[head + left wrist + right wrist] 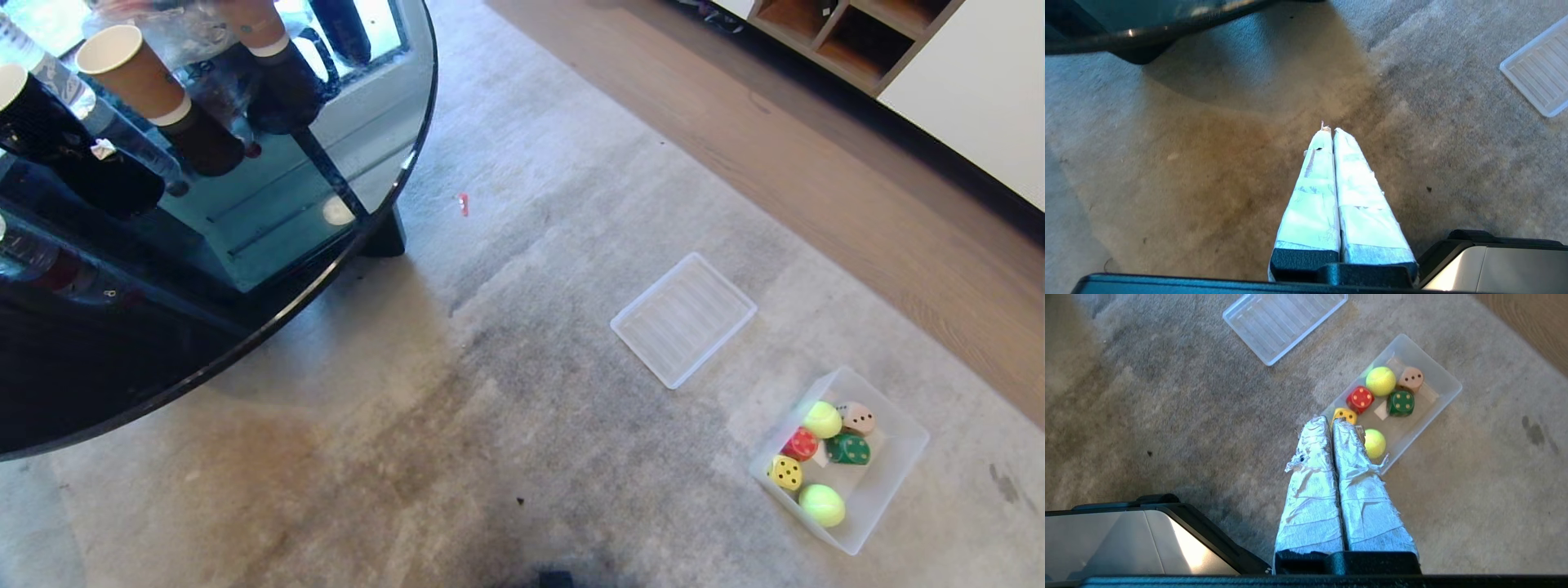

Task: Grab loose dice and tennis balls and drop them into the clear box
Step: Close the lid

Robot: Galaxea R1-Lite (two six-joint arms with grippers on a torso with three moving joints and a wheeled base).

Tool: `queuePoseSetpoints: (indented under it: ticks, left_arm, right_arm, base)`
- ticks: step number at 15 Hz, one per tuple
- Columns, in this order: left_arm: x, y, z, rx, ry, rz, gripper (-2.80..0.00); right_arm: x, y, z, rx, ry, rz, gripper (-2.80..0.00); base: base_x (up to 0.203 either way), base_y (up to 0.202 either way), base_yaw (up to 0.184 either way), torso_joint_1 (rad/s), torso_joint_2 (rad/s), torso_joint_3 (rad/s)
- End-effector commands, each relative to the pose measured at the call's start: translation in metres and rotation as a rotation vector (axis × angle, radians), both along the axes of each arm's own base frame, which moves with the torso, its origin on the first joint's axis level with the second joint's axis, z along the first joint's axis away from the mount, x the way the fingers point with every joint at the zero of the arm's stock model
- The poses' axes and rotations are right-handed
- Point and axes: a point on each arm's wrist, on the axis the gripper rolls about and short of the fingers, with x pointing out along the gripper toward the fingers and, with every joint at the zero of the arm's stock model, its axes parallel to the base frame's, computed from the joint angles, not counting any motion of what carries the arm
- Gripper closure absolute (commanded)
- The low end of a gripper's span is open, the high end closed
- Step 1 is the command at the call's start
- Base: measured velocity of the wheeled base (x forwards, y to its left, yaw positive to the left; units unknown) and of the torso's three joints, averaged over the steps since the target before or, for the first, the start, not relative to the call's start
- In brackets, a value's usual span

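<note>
The clear box stands on the carpet at the lower right of the head view. Inside it lie a yellow die, a red die, a green die, a tan die and two tennis balls. Neither arm shows in the head view. My right gripper is shut and empty, high above the box's near end. My left gripper is shut and empty over bare carpet.
A flat ridged clear lid lies on the carpet beyond the box. A round dark glass table with paper cups fills the upper left. A small red scrap lies near its leg. Wood floor and shelving border the carpet.
</note>
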Motion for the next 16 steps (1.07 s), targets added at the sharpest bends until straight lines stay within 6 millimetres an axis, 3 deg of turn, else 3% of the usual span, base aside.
queuePoseSetpoints:
  ticks: [1, 6, 11, 16]
  left_arm:
    - [0.0001, 0.0, -0.0001, -0.001, 0.002, 0.0, 0.0]
    - [0.0, 0.0, -0.0001, -0.002, 0.001, 0.0, 0.0]
    - [0.0, 0.0002, -0.0001, -0.016, 0.001, 0.008, 0.0]
    - [0.0, 0.0005, -0.0001, -0.038, 0.001, 0.022, 0.0]
  right_arm:
    - [-0.0001, 0.0, 0.0003, 0.0, 0.0, 0.0, 0.0]
    - [-0.0001, 0.0, 0.0003, 0.002, 0.0, 0.001, 0.0]
    - [-0.0001, 0.0, 0.0003, 0.002, 0.0, 0.001, 0.0]
    - [-0.0001, 0.0, 0.0003, 0.002, 0.0, 0.001, 0.0]
  base:
    - [0.185, 0.0, 0.002, 0.006, 0.0, 0.004]
    - [0.162, 0.0, -0.001, 0.003, 0.0, 0.001]
    - [0.0, 0.0, 0.0, 0.0, 0.0, -0.007]
    - [0.0, 0.0, 0.0, 0.002, 0.0, -0.18]
